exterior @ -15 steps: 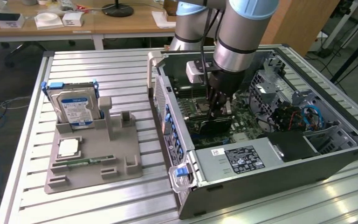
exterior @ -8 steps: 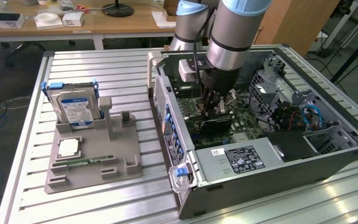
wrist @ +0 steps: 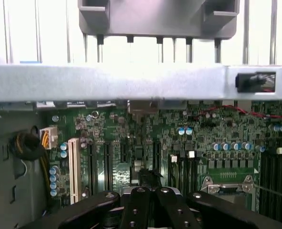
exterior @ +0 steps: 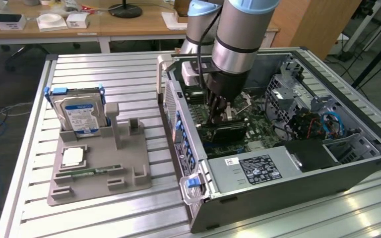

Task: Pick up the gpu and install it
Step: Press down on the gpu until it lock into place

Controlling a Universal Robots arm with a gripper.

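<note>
The pincer hangs inside the open computer case, its dark fingers reaching down toward the motherboard. In the wrist view the pincer's black linkage closes the near edge, its arms drawn in close together, though whether the fingers grasp anything cannot be told for certain. Beyond it the wrist view lays out the green board's long dark slots, a white slot and rows of blue capacitors, detail the exterior view does not give. The exterior view shows instead a dark flat card directly below the pincer, low over the motherboard. Farther off, toward the exterior view's left, a grey holder on the slatted desk carries an upright hard drive and a small memory stick.
</note>
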